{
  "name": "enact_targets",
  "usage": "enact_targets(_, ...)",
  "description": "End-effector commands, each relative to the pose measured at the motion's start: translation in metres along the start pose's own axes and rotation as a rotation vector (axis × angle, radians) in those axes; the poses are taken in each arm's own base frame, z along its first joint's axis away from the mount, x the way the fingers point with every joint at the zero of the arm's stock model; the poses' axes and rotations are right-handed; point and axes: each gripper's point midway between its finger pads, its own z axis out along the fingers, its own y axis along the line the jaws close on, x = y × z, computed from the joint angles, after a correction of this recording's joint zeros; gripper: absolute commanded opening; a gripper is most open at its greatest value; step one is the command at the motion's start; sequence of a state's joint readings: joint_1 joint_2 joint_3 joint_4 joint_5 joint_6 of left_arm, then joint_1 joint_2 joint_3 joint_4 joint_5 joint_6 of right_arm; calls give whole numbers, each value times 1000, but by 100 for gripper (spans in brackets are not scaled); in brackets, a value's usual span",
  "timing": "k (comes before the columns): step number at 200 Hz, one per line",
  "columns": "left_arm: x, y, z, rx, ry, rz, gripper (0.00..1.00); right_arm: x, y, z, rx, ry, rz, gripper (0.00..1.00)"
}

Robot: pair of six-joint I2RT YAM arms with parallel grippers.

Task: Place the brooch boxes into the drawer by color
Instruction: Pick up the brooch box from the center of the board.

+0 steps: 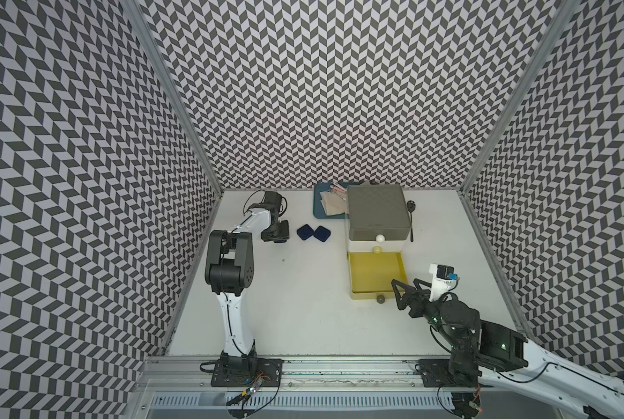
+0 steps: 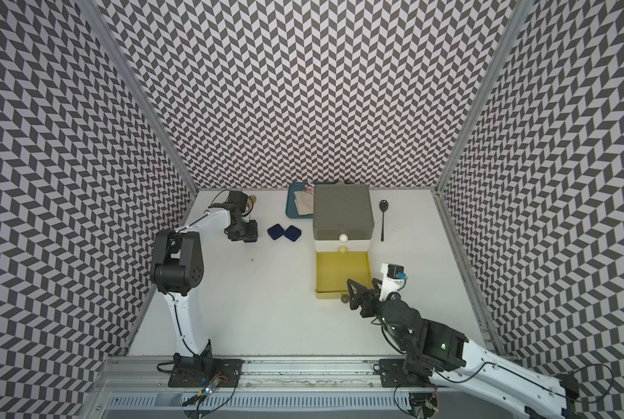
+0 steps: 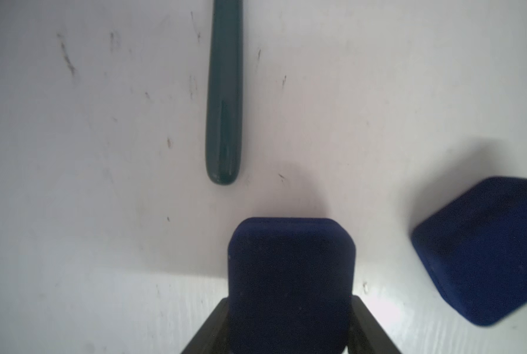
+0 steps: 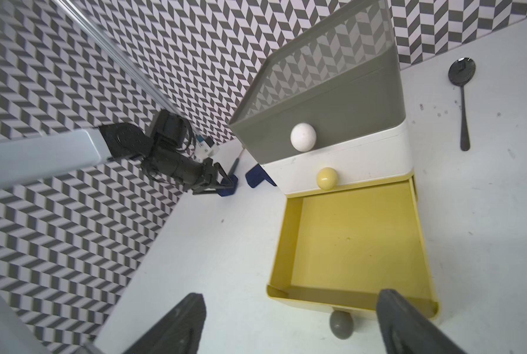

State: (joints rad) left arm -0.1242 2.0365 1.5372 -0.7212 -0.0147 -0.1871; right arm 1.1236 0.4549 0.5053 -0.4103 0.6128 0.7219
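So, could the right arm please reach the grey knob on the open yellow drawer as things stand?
Probably yes: the right gripper hangs open close in front of the grey knob, with nothing between them.

- The left arm (image 1: 232, 326) has long white links with a smooth shell, and black housings at the joints.
- The black housing (image 1: 230, 266) far behind the left pincer (image 1: 275, 235) is big and rounded, with a ring of small holes on its side.
- A thin black cable (image 1: 227, 319) runs along the white link, and loose black loops hang close behind this pincer.
- The right arm (image 1: 564, 370) has the same colours, and small green lights (image 1: 502, 346) shine on its black joints.
- The right pincer (image 1: 409, 290) is all black. Its fingers (image 4: 182, 328) look like open triangle frames in both top views.
- Just behind this pincer sits a white bracket with a black camera block (image 1: 444, 271) and a blue plug.
- Farthest from its pincer, each arm stands on a flat black base plate (image 1: 267, 366) with thin coloured wires beside it.
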Motion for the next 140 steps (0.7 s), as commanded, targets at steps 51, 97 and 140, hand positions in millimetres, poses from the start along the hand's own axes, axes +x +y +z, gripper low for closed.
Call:
enact_targets(51,16,-84,-145,229,-403,255,46,-87,103,-14,-284,47,-90,99)
enact_targets(97,80,-148,-241,531,-726,476,44,-126,135,-3,-428,285,-159,100)
enact_targets(140,121,-163,-290,584,-853,586,43,-113,139,15,-485,410,-166,96)
